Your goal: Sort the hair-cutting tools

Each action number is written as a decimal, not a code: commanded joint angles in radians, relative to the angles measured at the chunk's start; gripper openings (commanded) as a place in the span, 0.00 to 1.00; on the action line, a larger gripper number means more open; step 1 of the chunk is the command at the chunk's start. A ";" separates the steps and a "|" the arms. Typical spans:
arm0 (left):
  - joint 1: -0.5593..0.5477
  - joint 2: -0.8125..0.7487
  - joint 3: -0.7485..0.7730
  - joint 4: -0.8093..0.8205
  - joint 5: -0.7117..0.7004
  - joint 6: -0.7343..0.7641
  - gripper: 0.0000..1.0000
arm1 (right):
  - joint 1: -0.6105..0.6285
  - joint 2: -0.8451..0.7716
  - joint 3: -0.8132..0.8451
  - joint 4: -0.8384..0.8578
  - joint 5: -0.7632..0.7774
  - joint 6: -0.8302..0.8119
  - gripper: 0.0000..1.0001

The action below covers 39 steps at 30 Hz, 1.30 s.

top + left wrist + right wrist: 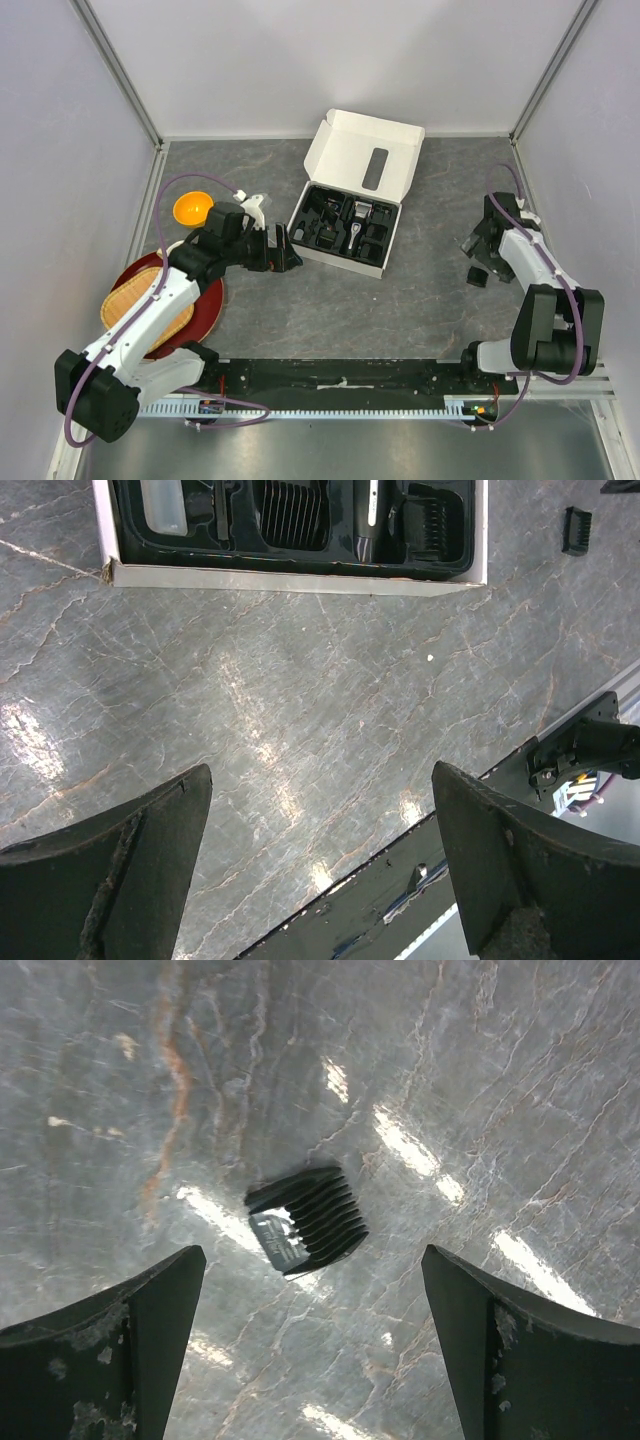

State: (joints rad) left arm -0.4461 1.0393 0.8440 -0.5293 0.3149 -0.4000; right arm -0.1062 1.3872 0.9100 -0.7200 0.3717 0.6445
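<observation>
The black-and-silver hair clipper [358,222] lies in the black tray of the open white box [322,255], with black guard combs [290,515] beside it; the clipper also shows in the left wrist view [372,520]. One guard comb [308,1220] lies loose on the table at the right [478,277]. My right gripper [312,1260] is open and empty, hovering just over that comb [475,250]. My left gripper [320,780] is open and empty above bare table, just left of the box's near corner [290,255]. The cable and brush are not visible.
An orange bowl [193,208] stands at the left. A woven basket on a red plate [150,305] lies under the left arm. The box's lid [365,150] stands open at the back. A black rail [340,375] runs along the near edge.
</observation>
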 commanded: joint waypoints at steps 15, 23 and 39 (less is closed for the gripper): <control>0.004 0.015 0.027 -0.003 -0.002 0.016 0.96 | -0.087 0.082 -0.126 0.188 -0.082 -0.066 0.98; 0.004 0.022 0.027 0.002 0.018 0.015 0.95 | -0.092 0.190 -0.131 0.195 -0.128 -0.057 0.85; 0.004 0.025 0.018 0.009 0.044 0.009 0.94 | -0.081 0.168 -0.169 0.235 -0.194 0.033 0.52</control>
State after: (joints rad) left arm -0.4461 1.0698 0.8440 -0.5369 0.3267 -0.4000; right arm -0.1936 1.5192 0.7967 -0.5037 0.2119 0.6205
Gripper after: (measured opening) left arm 0.946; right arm 0.584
